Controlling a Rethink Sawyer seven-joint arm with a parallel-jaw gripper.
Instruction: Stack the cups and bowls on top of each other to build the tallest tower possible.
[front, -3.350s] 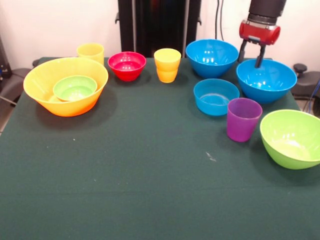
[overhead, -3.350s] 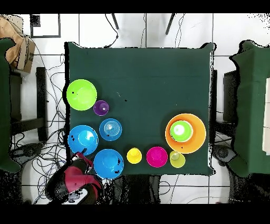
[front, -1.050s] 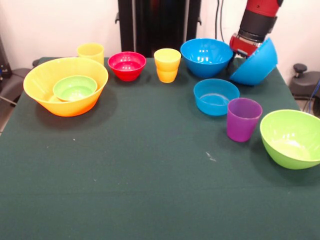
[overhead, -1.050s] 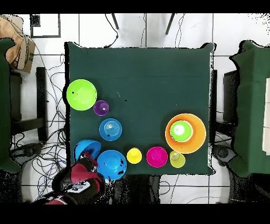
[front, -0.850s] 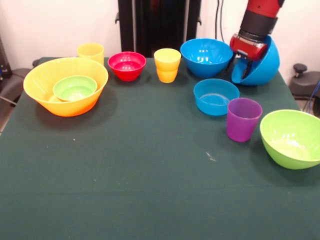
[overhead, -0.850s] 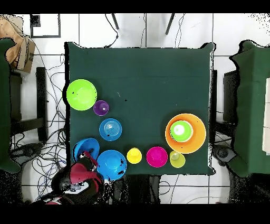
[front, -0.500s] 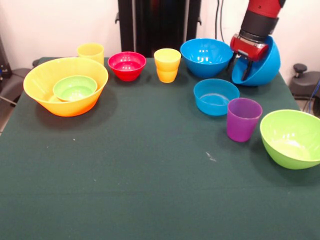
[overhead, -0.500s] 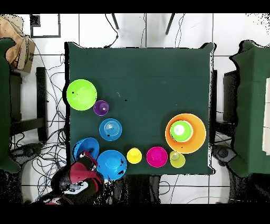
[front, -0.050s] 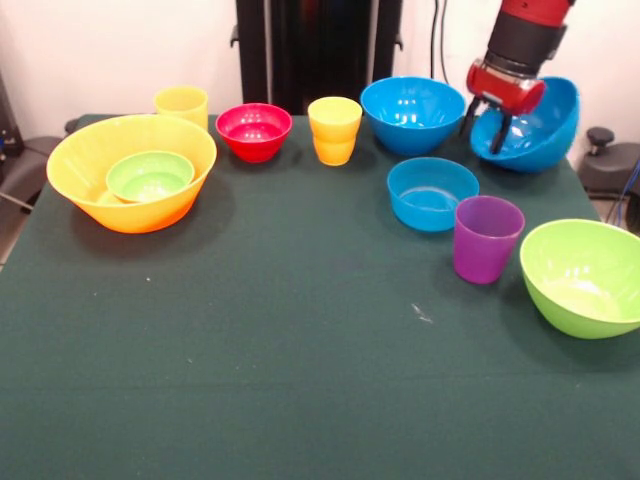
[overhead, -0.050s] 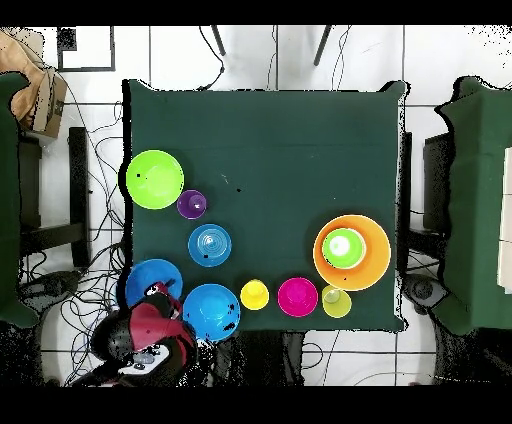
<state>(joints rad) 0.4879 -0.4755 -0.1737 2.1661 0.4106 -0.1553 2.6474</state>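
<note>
Front view: gripper (front, -0.050s: 488, 125) is clamped on the rim of a tilted blue bowl (front, -0.050s: 535, 130) at far right, hiding part of its rim; another blue bowl (front, -0.050s: 418, 114) sits just left.

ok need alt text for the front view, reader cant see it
A red and black robot gripper holds a tilted blue bowl by its rim at the far right of a green table. Other bowls and cups stand around; a small green bowl sits inside a big orange-yellow bowl at left.
</note>
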